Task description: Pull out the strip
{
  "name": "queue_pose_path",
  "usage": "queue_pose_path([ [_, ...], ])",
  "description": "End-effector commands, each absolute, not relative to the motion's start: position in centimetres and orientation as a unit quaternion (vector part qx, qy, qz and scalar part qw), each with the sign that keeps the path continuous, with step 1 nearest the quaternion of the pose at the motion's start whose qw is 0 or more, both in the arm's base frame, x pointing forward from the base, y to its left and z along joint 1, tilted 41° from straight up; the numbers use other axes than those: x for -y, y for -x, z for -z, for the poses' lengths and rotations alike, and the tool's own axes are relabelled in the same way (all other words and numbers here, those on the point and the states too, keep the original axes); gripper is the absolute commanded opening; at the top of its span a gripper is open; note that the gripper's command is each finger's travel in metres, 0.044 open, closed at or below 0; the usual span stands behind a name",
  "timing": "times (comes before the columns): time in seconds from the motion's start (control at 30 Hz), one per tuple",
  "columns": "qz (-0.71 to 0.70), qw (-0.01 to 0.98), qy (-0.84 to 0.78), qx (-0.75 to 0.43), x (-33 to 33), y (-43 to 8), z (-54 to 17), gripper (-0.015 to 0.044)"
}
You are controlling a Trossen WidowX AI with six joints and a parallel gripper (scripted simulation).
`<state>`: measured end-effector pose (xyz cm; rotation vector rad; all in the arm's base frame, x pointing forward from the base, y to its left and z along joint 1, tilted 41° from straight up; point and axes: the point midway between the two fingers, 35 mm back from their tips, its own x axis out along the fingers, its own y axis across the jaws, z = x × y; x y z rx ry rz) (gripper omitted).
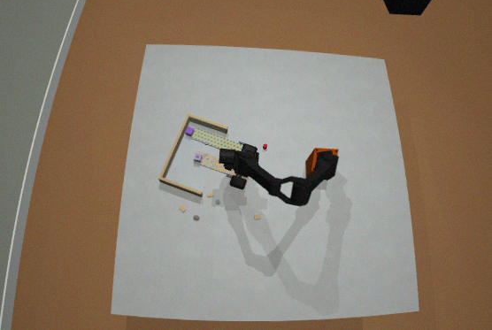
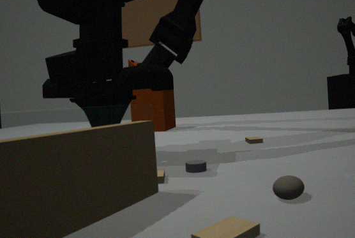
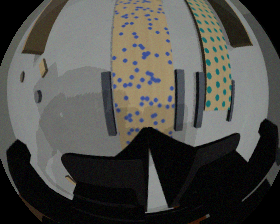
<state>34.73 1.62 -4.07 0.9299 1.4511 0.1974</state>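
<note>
The labelled cube (image 1: 198,157), light purple with a mark on top, rests on the left end of the blue-dotted strip (image 1: 211,163) (image 3: 141,55). A plain purple cube (image 1: 189,131) sits at the left end of the teal-dotted strip (image 1: 217,139) (image 3: 217,60). My gripper (image 3: 147,131) points down, shut, with its fingertips together over the near part of the blue-dotted strip. Nothing shows between the fingers. Whether the tips touch the strip is unclear. In the top view the arm hides the tips and the strip's near end; in the exterior view the wooden wall hides the tips.
A three-sided wooden wall (image 1: 173,147) (image 2: 80,169) surrounds the cubes, open toward the arm. Dark guide rails (image 3: 109,102) (image 3: 179,100) (image 3: 198,100) flank the strips. A red piece (image 1: 265,146), a stone (image 1: 196,218) (image 2: 288,187), a dark disc (image 1: 218,202) (image 2: 196,166) and wooden blocks (image 1: 257,217) (image 2: 253,140) lie outside.
</note>
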Motion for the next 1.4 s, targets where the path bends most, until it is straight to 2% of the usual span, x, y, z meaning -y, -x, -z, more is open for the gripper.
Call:
queue_pose_path([
  [0.0, -0.089, 0.64, -0.41, -0.644, -2.4, -33.8, 4.2, 0.0],
  [1.37, -0.088, 0.638, -0.411, -0.645, -5.0, -28.2, 3.3, 0.0],
])
